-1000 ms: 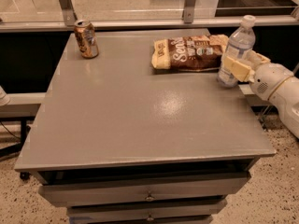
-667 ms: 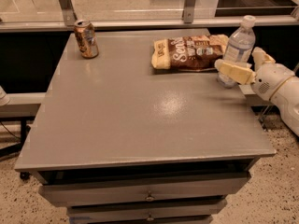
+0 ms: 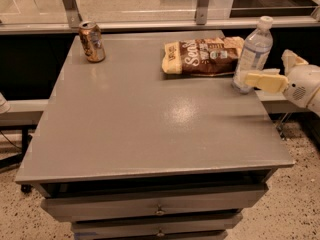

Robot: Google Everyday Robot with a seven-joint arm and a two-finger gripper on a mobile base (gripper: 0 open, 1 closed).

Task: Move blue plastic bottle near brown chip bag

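The blue plastic bottle (image 3: 253, 51) stands upright near the table's far right edge. It has a white cap and a blue-and-white label. The brown chip bag (image 3: 202, 55) lies flat just to its left, and the two almost touch. My gripper (image 3: 268, 68) is at the right edge of the table, just right of the bottle. It is open. The tip of the near cream finger (image 3: 265, 80) reaches in front of the bottle's base, and the other finger (image 3: 292, 59) is behind and to the right. The bottle is not between the jaws.
A brown soda can (image 3: 92, 41) stands at the far left corner of the grey table (image 3: 150, 119). A metal rail and glass panel run along the far side. Drawers sit under the table's front edge.
The gripper has opened a little wider and drawn back to the right and slightly toward the front. The bottle stays upright beside the chip bag.
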